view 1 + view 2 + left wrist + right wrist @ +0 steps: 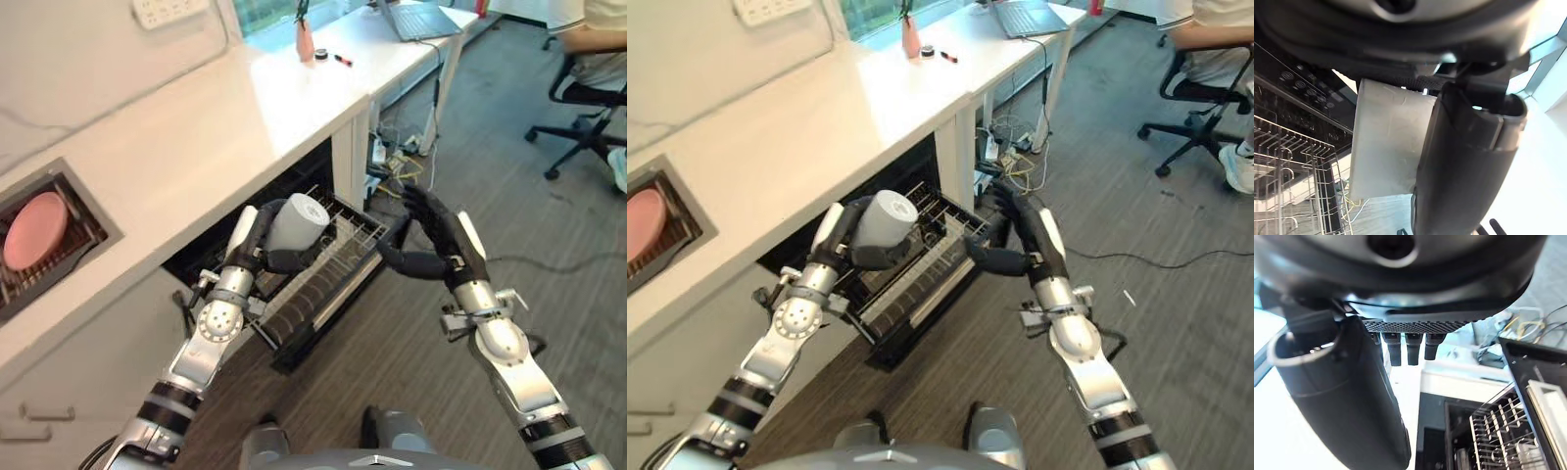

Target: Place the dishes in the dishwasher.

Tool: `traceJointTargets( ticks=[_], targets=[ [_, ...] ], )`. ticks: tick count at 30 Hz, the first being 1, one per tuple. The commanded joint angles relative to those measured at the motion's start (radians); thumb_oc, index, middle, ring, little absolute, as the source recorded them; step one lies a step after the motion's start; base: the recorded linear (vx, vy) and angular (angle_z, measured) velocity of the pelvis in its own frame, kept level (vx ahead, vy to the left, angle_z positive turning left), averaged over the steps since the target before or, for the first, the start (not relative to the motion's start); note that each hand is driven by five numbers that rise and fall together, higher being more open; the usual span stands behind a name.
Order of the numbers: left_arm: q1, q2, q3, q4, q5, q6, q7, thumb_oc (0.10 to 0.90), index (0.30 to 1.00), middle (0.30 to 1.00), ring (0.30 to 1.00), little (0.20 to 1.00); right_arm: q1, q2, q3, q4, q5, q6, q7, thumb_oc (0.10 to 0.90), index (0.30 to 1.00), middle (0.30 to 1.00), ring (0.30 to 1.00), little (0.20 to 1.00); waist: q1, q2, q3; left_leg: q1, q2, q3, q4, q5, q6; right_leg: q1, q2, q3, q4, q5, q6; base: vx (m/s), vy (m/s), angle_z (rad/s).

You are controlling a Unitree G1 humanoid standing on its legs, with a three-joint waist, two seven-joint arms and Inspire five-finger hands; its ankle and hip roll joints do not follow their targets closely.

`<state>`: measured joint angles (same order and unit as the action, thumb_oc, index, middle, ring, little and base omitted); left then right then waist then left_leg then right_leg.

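While over rack (338,257), cup (298,222) gripped in left hand (257,245).

An office kitchenette: white counter (186,127), dishwasher rack (328,259), laptop (416,20), swivel chair (578,108).

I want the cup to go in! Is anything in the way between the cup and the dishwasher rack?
Nothing visible. The left robot hand holds the white cup right over the pulled-out rack, and the wires below it look bare. The right robot hand is open beside the rack's far corner, not under the cup.
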<state>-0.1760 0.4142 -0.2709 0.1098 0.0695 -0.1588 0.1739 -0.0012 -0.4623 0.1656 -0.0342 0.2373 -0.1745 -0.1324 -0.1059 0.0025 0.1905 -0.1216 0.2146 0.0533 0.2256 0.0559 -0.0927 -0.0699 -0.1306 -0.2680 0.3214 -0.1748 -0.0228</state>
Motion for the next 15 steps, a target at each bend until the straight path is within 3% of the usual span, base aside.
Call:
traceJointTargets(
  ticks=[1,5,8,9,15],
  targets=[
    [-0.021,0.053,0.055,-0.138,-0.021,-0.092,0.065,0.400,0.300,0.300,0.300,0.300,-0.077,0.018,-0.001,-0.054,0.018,-0.095,0.029,0.800,0.900,0.900,0.900,0.900,0.043,0.002,-0.080,0.148,0.005,0.028,-0.144,-0.074,-0.036,0.141,-0.027,0.004,-0.252,0.076,0.140,0.08,0.359,0.16],
    [-0.040,0.054,0.033,-0.132,-0.007,-0.092,0.052,0.400,0.300,0.300,0.300,0.300,-0.041,0.048,-0.017,-0.066,0.023,-0.089,0.048,0.800,0.900,0.900,0.900,0.900,0.039,0.002,-0.101,0.213,-0.061,0.049,-0.212,-0.098,-0.016,0.139,-0.075,0.021,-0.249,0.117,0.169,0.07,0.268,0.09],
    [-0.042,0.058,0.032,-0.132,-0.006,-0.091,0.050,0.400,0.300,0.300,0.300,0.300,-0.039,0.057,-0.015,-0.064,0.022,-0.086,0.052,0.800,0.900,0.900,0.900,0.900,0.043,-0.003,-0.103,0.225,-0.073,0.058,-0.220,-0.104,-0.007,0.141,-0.085,0.027,-0.252,0.123,0.175,0.03,0.152,0.20],
    [-0.042,0.064,0.037,-0.128,0.004,-0.088,0.052,0.400,0.300,0.300,0.300,0.300,-0.043,0.082,0.001,-0.063,0.005,-0.079,0.054,0.800,0.900,0.900,0.900,0.900,0.056,-0.015,-0.108,0.253,-0.106,0.079,-0.255,-0.114,0.019,0.140,-0.110,0.048,-0.267,0.146,0.196,0.03,0.194,0.08],
    [-0.044,0.069,0.044,-0.122,0.013,-0.089,0.050,0.400,0.300,0.300,0.300,0.300,-0.054,0.105,0.014,-0.064,-0.001,-0.076,0.056,0.800,0.900,0.900,0.900,0.900,0.071,-0.031,-0.119,0.282,-0.133,0.106,-0.303,-0.115,0.040,0.143,-0.130,0.055,-0.315,0.186,0.223,0.02,0.086,-0.06]
  ],
)
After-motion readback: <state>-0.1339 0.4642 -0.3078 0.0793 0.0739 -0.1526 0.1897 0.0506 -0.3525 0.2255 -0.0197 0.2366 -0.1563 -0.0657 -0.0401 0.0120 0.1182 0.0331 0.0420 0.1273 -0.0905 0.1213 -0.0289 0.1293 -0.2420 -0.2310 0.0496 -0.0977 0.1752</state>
